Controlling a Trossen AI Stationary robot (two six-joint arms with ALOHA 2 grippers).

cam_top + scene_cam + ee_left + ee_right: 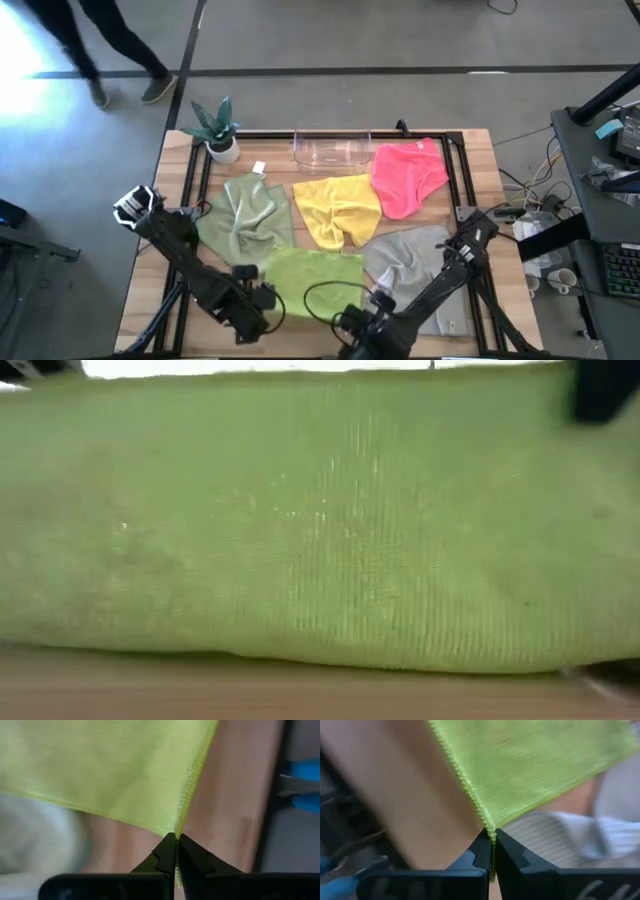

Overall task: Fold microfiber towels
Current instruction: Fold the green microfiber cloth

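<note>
At the table's near edge, a near corner of the soft, limp lime green microfiber towel [312, 275] is pinched by the left gripper [176, 839]; the other near corner is clamped by the right gripper [491, 835]. Being light and floppy, it is best held by its corners.

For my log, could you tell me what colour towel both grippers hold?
Lime green towel, clearest in the high view.

Inventory of items counted on the worktop [470, 170].
Five towels are counted: sage green [243, 215], yellow [338, 208], hot pink [405, 175], lime green [310, 280], light grey [410, 255]; one clear bin [332, 150]; one potted plant [218, 128].
</note>
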